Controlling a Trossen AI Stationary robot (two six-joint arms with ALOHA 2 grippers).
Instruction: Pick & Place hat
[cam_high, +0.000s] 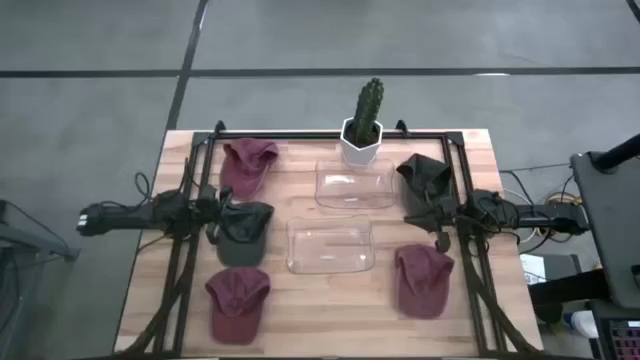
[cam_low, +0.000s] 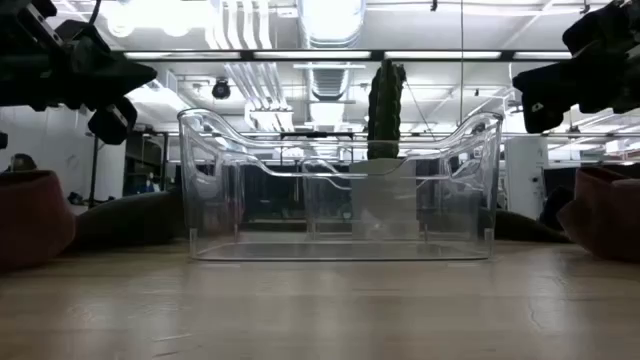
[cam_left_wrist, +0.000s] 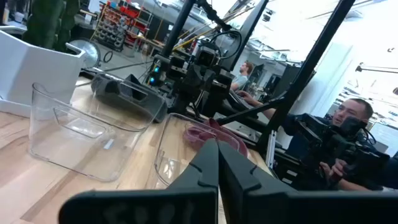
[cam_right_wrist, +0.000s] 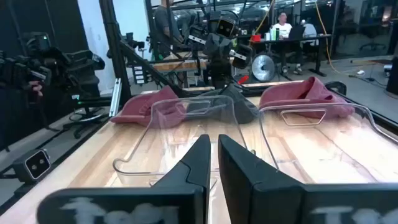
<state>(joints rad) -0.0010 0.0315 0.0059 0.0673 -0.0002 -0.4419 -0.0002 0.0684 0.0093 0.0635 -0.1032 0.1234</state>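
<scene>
Left gripper (cam_high: 213, 212): fingers pressed together, holding nothing, poised over the dark green cap (cam_high: 243, 231) just left of the near clear bin (cam_high: 330, 245). Right gripper (cam_high: 428, 215): fingers nearly together, empty, right of that bin, beside the dark cap (cam_high: 425, 177). Maroon caps: one left of the far bin (cam_high: 354, 184), two on either side nearer than the near bin. Risk, judged: soft crumpled fabric may slip from a shallow pinch; closed fingers would push rather than grasp.
</scene>
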